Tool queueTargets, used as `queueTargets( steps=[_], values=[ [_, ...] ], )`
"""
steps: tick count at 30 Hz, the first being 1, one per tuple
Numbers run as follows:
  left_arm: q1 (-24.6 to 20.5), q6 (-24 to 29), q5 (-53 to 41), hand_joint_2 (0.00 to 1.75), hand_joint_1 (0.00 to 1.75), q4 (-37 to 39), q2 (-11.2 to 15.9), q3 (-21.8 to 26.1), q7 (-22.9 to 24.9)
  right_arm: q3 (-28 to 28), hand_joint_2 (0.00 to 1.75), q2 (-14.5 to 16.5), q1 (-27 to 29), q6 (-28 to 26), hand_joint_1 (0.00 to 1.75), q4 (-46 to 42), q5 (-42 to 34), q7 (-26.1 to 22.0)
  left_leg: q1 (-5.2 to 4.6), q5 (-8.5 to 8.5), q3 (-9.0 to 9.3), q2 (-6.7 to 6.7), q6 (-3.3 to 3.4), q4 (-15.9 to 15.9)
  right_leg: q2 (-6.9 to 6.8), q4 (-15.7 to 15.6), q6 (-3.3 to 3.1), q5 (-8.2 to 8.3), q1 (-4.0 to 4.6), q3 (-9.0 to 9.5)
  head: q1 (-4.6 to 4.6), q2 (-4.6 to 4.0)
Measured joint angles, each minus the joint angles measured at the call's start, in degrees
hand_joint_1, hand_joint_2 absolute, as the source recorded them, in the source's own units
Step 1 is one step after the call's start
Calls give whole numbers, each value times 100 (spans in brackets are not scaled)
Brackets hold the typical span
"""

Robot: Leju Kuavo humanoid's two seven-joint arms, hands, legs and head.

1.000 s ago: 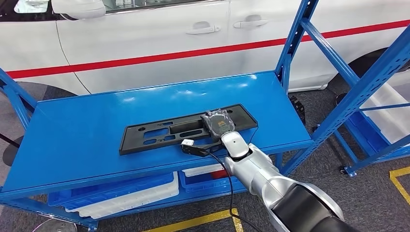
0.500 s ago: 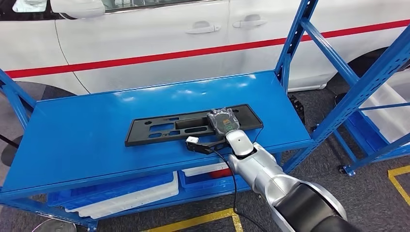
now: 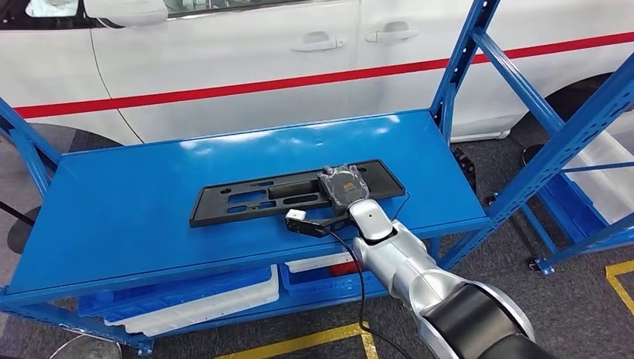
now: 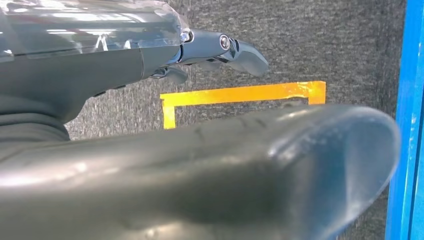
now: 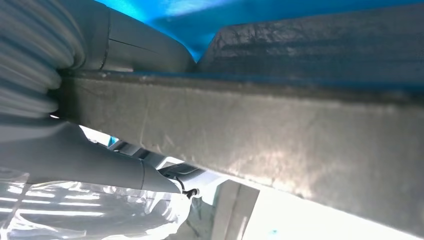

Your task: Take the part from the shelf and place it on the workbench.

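On the blue counter (image 3: pixel 149 217), a long black plastic part (image 3: pixel 254 200) with cut-out slots lies tilted, its near edge raised, running from the middle toward the right side, near the front edge. Over the part's right end sits the right robot hand (image 3: pixel 342 187), wrapped in clear film, its back turned up; the part's edge runs under it, but whether the fingers are closed on the part I cannot tell. In the right wrist view a grey bar fills the frame close to the lens, with blue surface behind it. The silver right arm (image 3: pixel 404 269) reaches in from below, a black cable (image 3: pixel 357 284) hanging along it. The left robot hand (image 4: pixel 220 50) hangs over grey floor with yellow tape (image 4: pixel 240 94), fingers apart and holding nothing. Behind the counter stands a white car (image 3: pixel 247 67) with a red stripe. Below the counter, blue bins (image 3: pixel 179 295) rest on a lower shelf.
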Motion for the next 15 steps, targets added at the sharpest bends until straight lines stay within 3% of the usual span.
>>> queueTargets(
  steps=[2,4,5,8,9,10,12,14,15],
  values=[
    [2,24,8,0,0,0,1,1,-6,-56,175,8,-5,-18,174,-6,23,5,3,-2,-11,-1,-68,-6,1,-36,-56,-10,11,5,-1,0],
    [4,38,9,0,0,0,4,1,-11,-94,175,13,-15,-24,175,-20,31,14,18,-106,-64,8,-134,132,-7,-72,-129,8,-5,25,-1,0],
    [3,45,10,0,0,0,6,1,-16,-109,175,16,-17,-28,175,-26,32,16,25,-242,-167,13,-163,364,-13,-89,-158,15,-15,36,-1,0],
    [14,52,20,0,0,0,6,2,-40,-206,175,20,0,-159,175,-27,-49,-90,38,-727,-709,19,-222,1484,-19,-86,-197,6,0,35,-1,0],
    [20,53,29,44,0,0,6,3,-50,-265,175,20,10,-263,175,-32,-131,-191,39,-744,-815,19,-227,1673,-18,-82,-202,2,7,36,-1,0],
    [25,53,41,87,0,0,8,4,-62,-342,175,20,19,-383,175,-53,-255,-341,39,-645,-813,19,-223,1635,-15,-77,-202,-3,11,40,-1,0],
    [25,52,72,175,0,0,15,6,-95,-545,175,27,25,-629,175,-168,-609,-761,38,-213,-522,24,-188,950,-7,-66,-190,-21,14,56,-1,0],
    [18,46,108,175,0,0,21,13,-133,-788,175,40,37,-801,175,-420,-1078,-1276,12,53,-203,30,-131,243,2,-46,-152,-39,34,48,-1,0],
    [15,52,124,175,0,0,21,20,-150,-902,175,46,68,-805,175,-619,-1364,-1535,-2,79,-137,29,-102,82,3,-41,-129,-41,42,37,-1,0]
  ],
)
